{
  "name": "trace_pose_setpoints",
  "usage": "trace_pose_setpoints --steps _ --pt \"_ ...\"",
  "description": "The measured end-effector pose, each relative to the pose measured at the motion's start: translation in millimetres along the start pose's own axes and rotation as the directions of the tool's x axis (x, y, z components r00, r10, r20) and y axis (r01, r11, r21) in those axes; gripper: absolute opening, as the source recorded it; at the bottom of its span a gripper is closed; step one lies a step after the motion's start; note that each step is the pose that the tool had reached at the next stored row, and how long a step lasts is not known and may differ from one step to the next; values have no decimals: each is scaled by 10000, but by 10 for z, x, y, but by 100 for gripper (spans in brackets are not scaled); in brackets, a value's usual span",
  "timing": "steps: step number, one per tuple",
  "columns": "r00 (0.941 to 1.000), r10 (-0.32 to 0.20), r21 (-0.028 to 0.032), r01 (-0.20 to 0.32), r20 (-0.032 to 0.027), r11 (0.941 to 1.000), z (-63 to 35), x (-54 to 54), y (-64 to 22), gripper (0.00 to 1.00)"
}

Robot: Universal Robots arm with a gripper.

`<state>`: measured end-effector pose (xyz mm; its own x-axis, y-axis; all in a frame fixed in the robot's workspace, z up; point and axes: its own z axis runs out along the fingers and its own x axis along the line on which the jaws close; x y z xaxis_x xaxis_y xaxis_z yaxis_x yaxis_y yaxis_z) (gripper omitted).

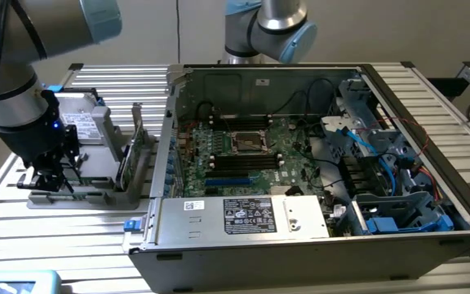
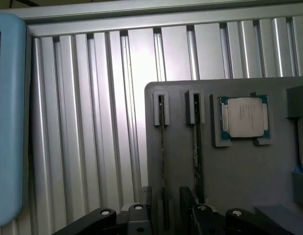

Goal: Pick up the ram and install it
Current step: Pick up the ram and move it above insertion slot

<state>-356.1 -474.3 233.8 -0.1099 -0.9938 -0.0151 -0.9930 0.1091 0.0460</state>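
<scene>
Two ram sticks stand on edge in slots of a grey holder (image 2: 239,196). One ram (image 2: 162,147) runs between the fingertips of my gripper (image 2: 166,218). The other stick (image 2: 195,147) lies just beside it. The gripper is open, one finger (image 2: 146,210) on each side of the first stick, with small gaps showing. In the exterior view the gripper (image 1: 46,180) hangs low over the holder (image 1: 96,199) at that view's left, beside the open computer case (image 1: 300,245). Black memory slots (image 1: 243,162) lie on the motherboard near the processor socket (image 1: 249,142).
A silver processor chip (image 2: 244,117) sits in a pocket of the holder. A taller green card (image 1: 129,156) stands in the holder close to the case wall. A light blue device (image 2: 9,122) lies on the ribbed aluminium table (image 2: 92,122). Cables and drive bays (image 1: 382,184) fill the case's right part.
</scene>
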Motion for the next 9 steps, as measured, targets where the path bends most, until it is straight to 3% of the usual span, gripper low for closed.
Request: trace_pose_setpoints --steps 9 --pt "10000 -2 0 2 2 10000 114 16 19 36"
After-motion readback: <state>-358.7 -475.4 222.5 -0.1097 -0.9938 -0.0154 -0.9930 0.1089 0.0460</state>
